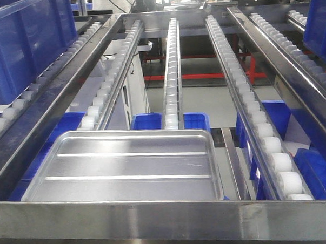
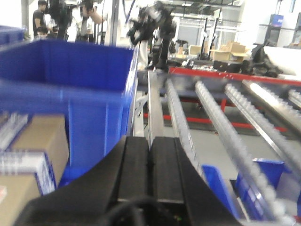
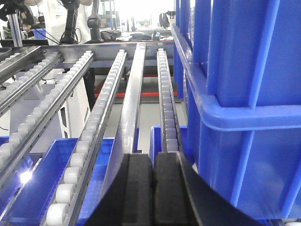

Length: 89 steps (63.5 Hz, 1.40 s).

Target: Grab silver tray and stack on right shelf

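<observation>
One silver tray lies on the sloping roller rack in the front view, with blue bins on the outer lanes. It sits at about 7 o'clock, flat and ribs up, with its near rim against the broad front bar and its far rim at the low ends of two roller lanes.

Neither arm has it. The left gripper has its jaws pressed together on nothing, with a blue bin at 9 o'clock and cardboard boxes below that. The right gripper also has its jaws closed and empty, beside another blue bin at 3 o'clock. The tray appears in neither wrist view.

If this rack level is the right shelf, the placing looks done and the arms are clear of it. If the tray belongs further toward 3 o'clock, the grab, carry and set-down all remain. No other tray shows beneath it, so I cannot tell which.
</observation>
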Each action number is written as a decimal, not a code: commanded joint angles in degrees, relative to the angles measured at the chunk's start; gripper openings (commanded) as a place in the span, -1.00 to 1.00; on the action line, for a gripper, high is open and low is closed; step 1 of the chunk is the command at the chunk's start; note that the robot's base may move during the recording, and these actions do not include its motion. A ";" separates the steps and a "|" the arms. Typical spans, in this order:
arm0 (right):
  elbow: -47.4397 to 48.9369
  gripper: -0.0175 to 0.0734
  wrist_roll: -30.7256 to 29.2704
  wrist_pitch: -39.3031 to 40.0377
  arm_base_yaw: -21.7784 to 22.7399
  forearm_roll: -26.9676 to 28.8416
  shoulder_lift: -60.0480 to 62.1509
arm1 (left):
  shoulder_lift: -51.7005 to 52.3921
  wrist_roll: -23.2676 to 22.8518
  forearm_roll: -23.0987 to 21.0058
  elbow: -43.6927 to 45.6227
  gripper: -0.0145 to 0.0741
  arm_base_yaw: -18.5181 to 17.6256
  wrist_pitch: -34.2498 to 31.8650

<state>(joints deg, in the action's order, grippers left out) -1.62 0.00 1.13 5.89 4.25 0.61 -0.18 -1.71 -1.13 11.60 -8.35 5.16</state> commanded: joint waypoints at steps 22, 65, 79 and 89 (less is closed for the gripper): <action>1.06 -0.49 0.00 4.85 0.17 -0.14 1.17 | -30.00 6.49 -10.43 33.67 -0.87 -1.81 27.22; 17.01 -0.48 7.76 -5.36 -2.90 -0.14 -3.88 | -60.56 17.84 -20.76 37.24 -0.02 -25.05 33.41; 30.86 0.14 7.76 -15.97 -18.88 2.29 -18.63 | -68.00 14.70 -23.47 40.40 -0.02 -24.95 31.70; 34.28 0.67 7.76 -17.49 -32.09 2.37 -30.29 | -73.66 7.92 -17.76 43.65 -0.02 -24.95 35.03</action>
<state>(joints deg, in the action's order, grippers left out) 29.92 7.84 -19.97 -21.21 6.06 -24.30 -72.91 10.39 -20.86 52.12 -33.02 40.79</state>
